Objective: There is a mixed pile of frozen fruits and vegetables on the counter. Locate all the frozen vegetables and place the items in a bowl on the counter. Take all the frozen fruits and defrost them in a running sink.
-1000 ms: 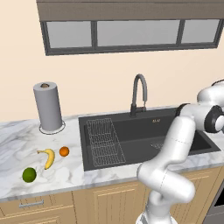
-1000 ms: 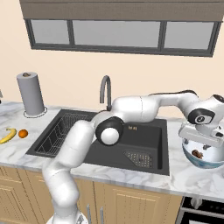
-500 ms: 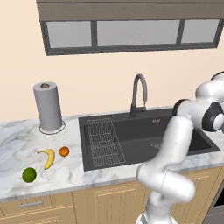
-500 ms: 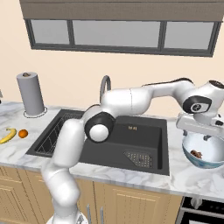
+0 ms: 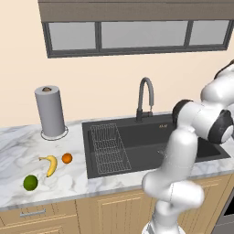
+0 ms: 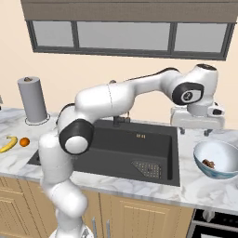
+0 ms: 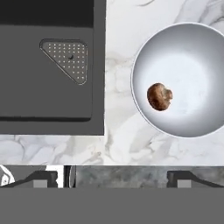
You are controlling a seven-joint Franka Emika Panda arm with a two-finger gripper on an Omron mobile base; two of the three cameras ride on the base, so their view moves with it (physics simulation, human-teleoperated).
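Note:
The pale blue-grey bowl [image 6: 224, 173] stands on the marble counter [image 6: 139, 188] right of the black sink [image 6: 116, 148], with the brown lump [image 6: 209, 163] lying inside it. My gripper [image 6: 195, 132] hangs open and empty above the counter strip between sink and bowl, just left of the bowl. Looking down from the hand, the brown lump [image 7: 159, 96] rests left of centre in the bowl [image 7: 192, 57], and my gripper [image 7: 113, 178] spreads wide. On the counter left of the sink lie the yellow banana [image 5: 50, 164], the small orange [image 5: 67, 158] and the green ball [image 5: 30, 182].
A grey paper-towel roll [image 5: 50, 116] stands at the back left. The dark gooseneck faucet [image 5: 145, 98] rises behind the sink [image 5: 137, 146], which holds a wire rack [image 5: 107, 146] and a drain grid [image 7: 65, 57]. A stove edge shows at the lower right.
The hand has moved left and slightly up, from right over the bowl toward the sink edge. The brown lump stays in the bowl; the jaws stay wide.

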